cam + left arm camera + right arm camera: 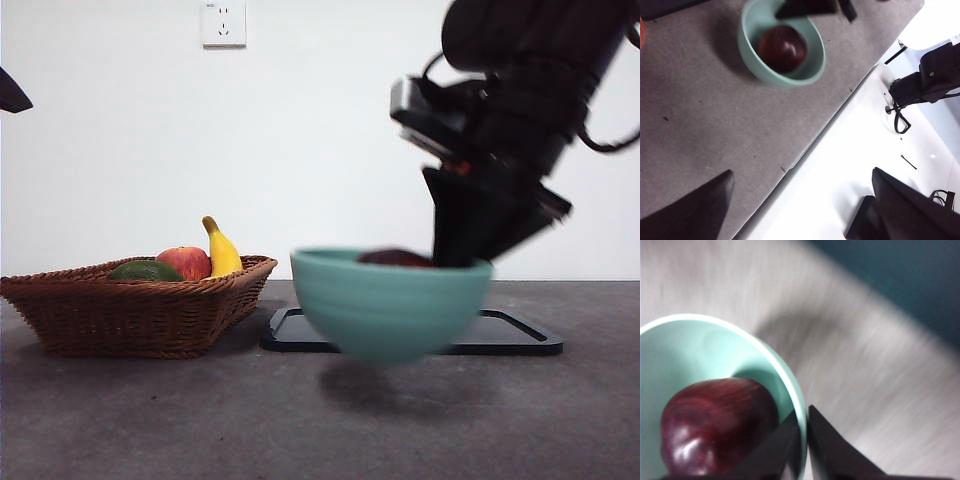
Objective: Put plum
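Right gripper [462, 250] came down steeply from upper right, tips at right rim of teal bowl [390, 305]. Bowl off table [200, 420], shadow beneath, in front of black tray [510, 335]; open table near and left. Jaws pinched narrow on bowl wall. Plum [715, 425] inside bowl. Left gripper [800, 205] waited over table edge, jaws wide, empty. Wicker basket [130, 305] far left.
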Controlling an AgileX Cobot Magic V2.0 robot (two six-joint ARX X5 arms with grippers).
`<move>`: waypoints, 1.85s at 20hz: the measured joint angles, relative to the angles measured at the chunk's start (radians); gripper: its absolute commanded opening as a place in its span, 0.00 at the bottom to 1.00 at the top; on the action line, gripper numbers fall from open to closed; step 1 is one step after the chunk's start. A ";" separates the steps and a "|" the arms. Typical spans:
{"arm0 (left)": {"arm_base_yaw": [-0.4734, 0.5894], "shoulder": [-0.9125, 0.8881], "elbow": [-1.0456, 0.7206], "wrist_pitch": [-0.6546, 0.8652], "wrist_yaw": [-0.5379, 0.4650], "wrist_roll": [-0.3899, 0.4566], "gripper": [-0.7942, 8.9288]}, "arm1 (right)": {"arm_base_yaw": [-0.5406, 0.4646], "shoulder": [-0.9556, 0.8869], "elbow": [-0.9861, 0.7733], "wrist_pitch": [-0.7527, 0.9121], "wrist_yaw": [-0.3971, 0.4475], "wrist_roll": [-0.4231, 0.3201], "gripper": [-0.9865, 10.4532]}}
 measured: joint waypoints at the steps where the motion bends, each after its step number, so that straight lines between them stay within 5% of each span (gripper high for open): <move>1: 0.000 0.000 0.000 0.000 0.000 0.000 0.53 | -0.006 0.000 0.035 -0.005 0.019 0.002 0.09; 14: 0.000 0.000 0.000 0.003 0.000 0.000 0.53 | -0.179 0.340 0.462 -0.042 0.042 0.003 0.09; 23: 0.000 0.000 0.000 0.005 0.000 0.000 0.53 | -0.206 0.467 0.493 -0.035 0.046 0.003 0.09; 25: 0.000 0.000 0.000 0.005 0.000 0.000 0.53 | -0.206 0.467 0.493 -0.039 0.046 0.002 0.12; 27: 0.000 0.000 0.000 0.005 0.000 0.000 0.53 | -0.206 0.467 0.493 -0.043 0.045 0.004 0.25; 30: 0.000 0.000 0.000 0.005 0.000 0.000 0.53 | -0.214 0.446 0.493 -0.070 0.064 0.014 0.26; 37: 0.000 0.000 0.000 0.005 0.000 0.000 0.53 | -0.237 0.009 0.501 -0.211 0.066 0.002 0.26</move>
